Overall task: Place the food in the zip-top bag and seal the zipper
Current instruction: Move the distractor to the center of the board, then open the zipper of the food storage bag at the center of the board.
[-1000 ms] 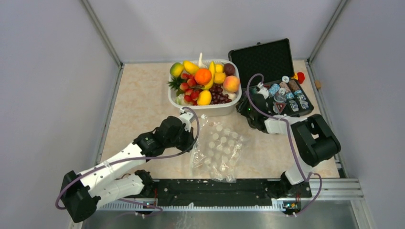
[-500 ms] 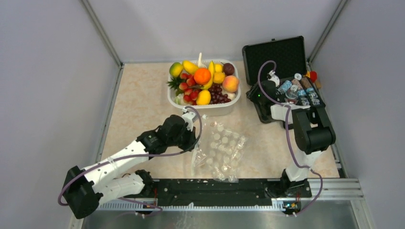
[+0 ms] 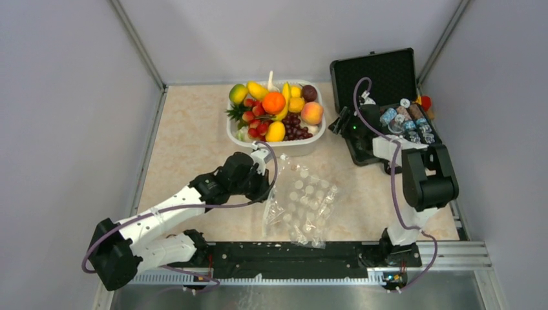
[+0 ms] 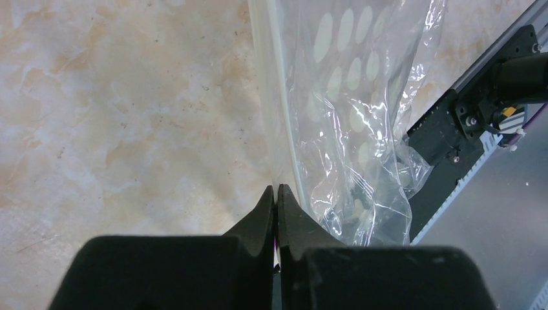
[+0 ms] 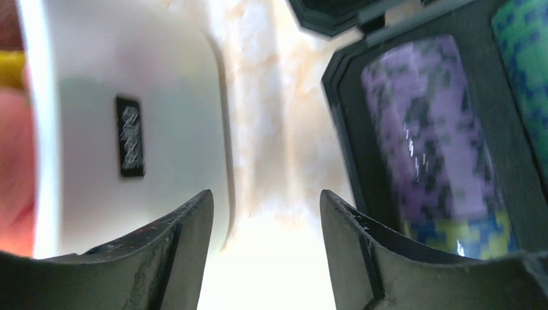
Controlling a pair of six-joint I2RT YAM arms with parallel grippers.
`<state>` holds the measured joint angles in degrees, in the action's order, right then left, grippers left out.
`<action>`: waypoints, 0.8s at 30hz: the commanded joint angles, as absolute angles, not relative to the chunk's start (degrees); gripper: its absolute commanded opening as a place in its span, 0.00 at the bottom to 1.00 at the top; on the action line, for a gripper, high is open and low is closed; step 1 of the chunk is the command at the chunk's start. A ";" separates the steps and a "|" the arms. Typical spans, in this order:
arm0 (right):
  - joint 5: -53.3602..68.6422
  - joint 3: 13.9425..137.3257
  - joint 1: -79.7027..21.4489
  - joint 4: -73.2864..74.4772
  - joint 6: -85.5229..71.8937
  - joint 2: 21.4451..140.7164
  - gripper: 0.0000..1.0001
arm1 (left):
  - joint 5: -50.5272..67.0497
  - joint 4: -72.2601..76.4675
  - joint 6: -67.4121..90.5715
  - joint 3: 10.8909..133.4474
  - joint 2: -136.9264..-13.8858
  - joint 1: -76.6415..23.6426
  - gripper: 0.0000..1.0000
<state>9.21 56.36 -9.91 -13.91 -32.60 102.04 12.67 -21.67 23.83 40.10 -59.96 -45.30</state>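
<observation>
The food (image 3: 274, 103), glossy toy fruits, is piled in a white tub (image 3: 278, 148) at the back middle. Just in front of the tub lies the clear dotted zip-top bag (image 3: 304, 200), crumpled on the table. My left gripper (image 3: 267, 190) is shut on the bag's left edge. In the left wrist view its jaws (image 4: 276, 190) pinch the whitish zipper (image 4: 274, 97), with the bag (image 4: 349, 97) spreading to the right. My right gripper (image 3: 338, 123) hovers open between the tub and a black case, holding nothing. In the right wrist view the gripper (image 5: 265, 203) frames bare table.
An open black case (image 3: 371, 74) with patterned rolls (image 3: 407, 123) sits at the back right. In the right wrist view the tub's wall (image 5: 129, 129) is at left and the case's purple roll (image 5: 420, 142) at right. A black rail (image 3: 291, 258) runs along the near edge.
The black case slid right with my right gripper on it. That gripper then let go and opened wider. My left gripper drew the bag slightly right.
</observation>
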 commanded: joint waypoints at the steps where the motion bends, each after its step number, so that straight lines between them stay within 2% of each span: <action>1: 14.16 52.90 -11.10 -8.50 -30.23 88.44 0.63 | 14.84 -17.05 24.71 43.05 -60.88 -45.18 0.00; 4: 15.11 49.38 -12.81 -4.72 -30.79 78.84 0.65 | 15.42 -15.43 25.55 43.19 -60.77 -45.18 0.00; 9: 9.42 43.46 -18.39 1.75 -34.03 64.12 0.69 | 15.24 -13.24 27.59 43.20 -60.68 -45.19 0.00; 13: 3.78 42.74 -28.21 7.24 -38.30 56.13 0.68 | 14.85 -10.56 30.01 43.24 -60.24 -45.18 0.00; 21: -20.85 52.37 -51.00 26.72 -47.69 55.68 0.67 | 10.30 -9.60 31.86 45.11 -59.18 -46.58 0.00; 24: -23.67 53.32 -55.97 26.72 -51.53 57.79 0.67 | 7.22 -7.94 30.77 44.82 -57.84 -48.89 0.00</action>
<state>-12.23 48.99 -50.33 21.56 -44.62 55.75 11.70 -12.56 30.68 42.92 -60.47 -46.41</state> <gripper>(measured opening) 0.674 0.002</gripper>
